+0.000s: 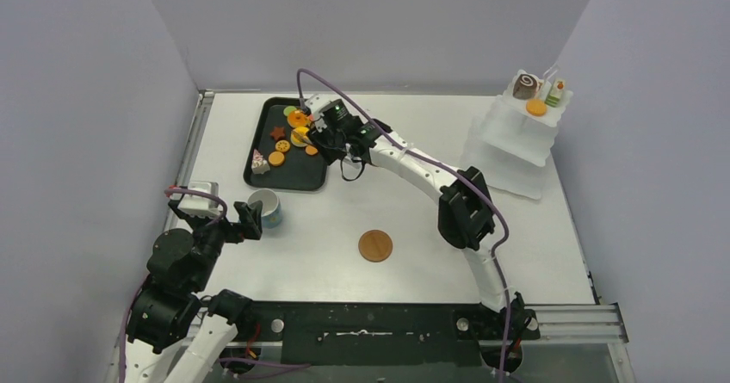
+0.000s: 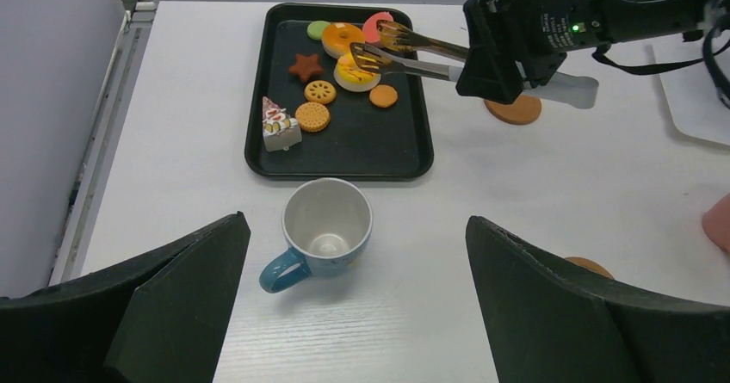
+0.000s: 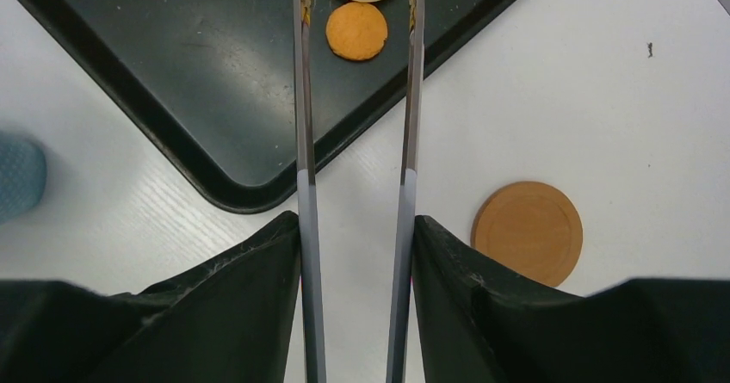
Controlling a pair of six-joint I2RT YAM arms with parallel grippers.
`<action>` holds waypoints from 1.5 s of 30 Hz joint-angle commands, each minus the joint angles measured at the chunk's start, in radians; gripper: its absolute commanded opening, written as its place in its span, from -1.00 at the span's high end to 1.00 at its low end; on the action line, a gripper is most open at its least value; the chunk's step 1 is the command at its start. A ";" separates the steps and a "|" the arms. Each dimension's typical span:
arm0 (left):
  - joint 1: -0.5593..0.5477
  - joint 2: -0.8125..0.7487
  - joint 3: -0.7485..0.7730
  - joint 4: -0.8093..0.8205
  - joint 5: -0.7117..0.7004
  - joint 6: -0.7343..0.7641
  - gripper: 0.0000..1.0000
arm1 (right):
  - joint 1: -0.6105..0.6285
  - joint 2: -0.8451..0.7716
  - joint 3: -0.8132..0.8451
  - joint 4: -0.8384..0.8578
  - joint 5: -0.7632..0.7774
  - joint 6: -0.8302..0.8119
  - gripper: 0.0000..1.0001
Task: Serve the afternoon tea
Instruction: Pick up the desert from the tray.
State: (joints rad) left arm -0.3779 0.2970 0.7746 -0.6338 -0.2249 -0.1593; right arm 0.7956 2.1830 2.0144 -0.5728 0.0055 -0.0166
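On the left, the left gripper [image 1: 248, 222] has its fingers spread wide and holds nothing. The blue cup [image 2: 328, 228] stands on the white table [image 1: 413, 219] just in front of it, upright and empty, with its handle to the left in the left wrist view.

Past the cup lies the black tray [image 2: 344, 155]. On it are a cake slice [image 2: 279, 126], a star cookie [image 2: 304, 65], two round cookies [image 2: 320, 91], a small orange disc [image 2: 383, 96], a green disc [image 2: 318, 29], an orange tart [image 2: 344, 37] and a yellow tart [image 2: 353, 73].

The tongs [image 2: 413, 52] reach over the tray. Their two tips sit on each side of the yellow tart. I cannot tell if they pinch it.

The right gripper [image 3: 357, 224] squeezes the tongs by their handles.

A brown coaster [image 1: 375, 245] lies on the table near the middle.

On the far right is a white stand [image 1: 516, 142]. Its top step holds a chocolate swirl roll [image 1: 526, 86] and an orange cookie [image 1: 536, 107].
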 commanded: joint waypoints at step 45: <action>0.010 0.008 0.006 0.052 -0.001 0.015 -0.95 | -0.052 0.247 0.246 0.014 -0.045 -0.009 -0.07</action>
State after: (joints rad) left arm -0.3756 0.2977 0.7746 -0.6331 -0.2268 -0.1532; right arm 0.7513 2.4100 2.2162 -0.5976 -0.0135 -0.0303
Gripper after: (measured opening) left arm 0.974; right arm 0.520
